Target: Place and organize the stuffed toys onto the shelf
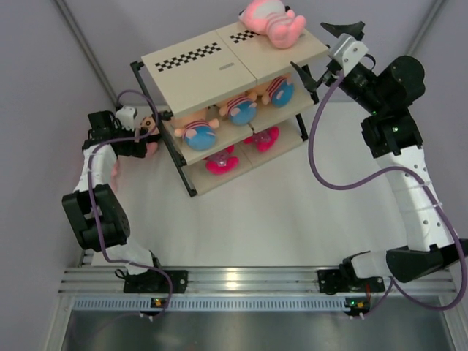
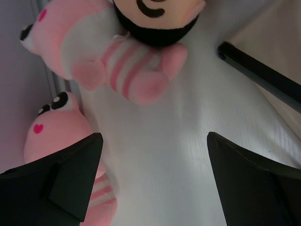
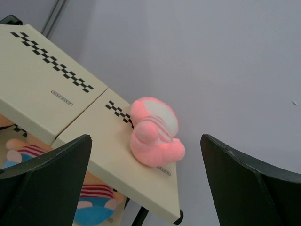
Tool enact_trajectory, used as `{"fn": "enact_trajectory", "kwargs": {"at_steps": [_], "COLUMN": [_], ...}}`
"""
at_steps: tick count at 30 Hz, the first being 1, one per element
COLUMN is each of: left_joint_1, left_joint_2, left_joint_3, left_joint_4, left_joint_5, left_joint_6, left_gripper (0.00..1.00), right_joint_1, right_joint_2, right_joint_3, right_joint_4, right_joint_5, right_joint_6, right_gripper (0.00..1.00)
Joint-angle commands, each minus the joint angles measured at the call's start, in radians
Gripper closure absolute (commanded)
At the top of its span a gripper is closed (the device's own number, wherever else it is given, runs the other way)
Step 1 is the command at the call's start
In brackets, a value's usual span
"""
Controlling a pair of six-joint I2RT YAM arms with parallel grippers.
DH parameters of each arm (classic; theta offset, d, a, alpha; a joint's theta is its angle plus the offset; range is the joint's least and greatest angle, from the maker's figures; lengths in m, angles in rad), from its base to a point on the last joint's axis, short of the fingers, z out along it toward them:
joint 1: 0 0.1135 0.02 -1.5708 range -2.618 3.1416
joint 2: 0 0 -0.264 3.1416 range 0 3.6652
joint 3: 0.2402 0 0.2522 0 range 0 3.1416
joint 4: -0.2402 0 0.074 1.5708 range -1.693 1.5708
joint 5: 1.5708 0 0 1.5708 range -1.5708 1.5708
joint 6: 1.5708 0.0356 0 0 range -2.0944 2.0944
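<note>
Cream boards of the shelf [image 1: 197, 73] carry six things by my count. One pink toy [image 3: 153, 134] lies at the right end of the top board, three boy dolls [image 1: 240, 110] sit in a row on the middle tier, and two bright pink shapes [image 1: 219, 161] on the bottom tier are too small to name. The right gripper [image 1: 307, 47] hangs spread and empty beside that top toy. On the table [image 2: 188, 141] off the shelf's left end lie two more pink toys [image 2: 127, 70] and one dark-haired doll [image 2: 160, 19]. The left gripper [image 2: 154, 139] hovers over them, fingers apart, grasping nothing.
</note>
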Motion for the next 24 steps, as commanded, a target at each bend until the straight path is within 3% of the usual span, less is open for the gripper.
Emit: {"fn": "enact_trajectory", "kwargs": {"at_steps": [1, 7, 12, 17, 23, 24], "left_joint_1": [-0.015, -0.026, -0.056, -0.056, -0.058, -0.056], "left_joint_2": [0.002, -0.015, 0.023, 0.121, 0.181, 0.186], "left_joint_3": [-0.009, -0.092, -0.173, -0.121, -0.078, -0.078], "left_joint_4": [0.216, 0.266, 0.377, 0.441, 0.443, 0.443], "left_joint_5": [-0.050, 0.008, -0.154, -0.262, -0.144, -0.126], "left_joint_6": [-0.004, 0.009, 0.077, 0.050, 0.036, 0.036], "left_gripper": [0.02, 0.06, 0.11, 0.09, 0.09, 0.13], "right_joint_1": [-0.007, -0.007, -0.007, -0.007, -0.008, -0.007], "right_joint_2": [-0.053, -0.110, -0.130, -0.175, -0.222, -0.225], "right_joint_3": [-0.044, -0.126, -0.156, -0.225, -0.278, -0.281], "right_joint_4": [0.061, 0.103, 0.097, 0.088, 0.040, 0.035], "right_joint_5": [-0.010, -0.020, -0.029, -0.030, -0.010, -0.004], "right_joint_6": [-0.007, -0.005, 0.004, -0.005, -0.044, -0.053], "right_gripper": [0.01, 0.01, 0.00, 0.01, 0.01, 0.01]}}
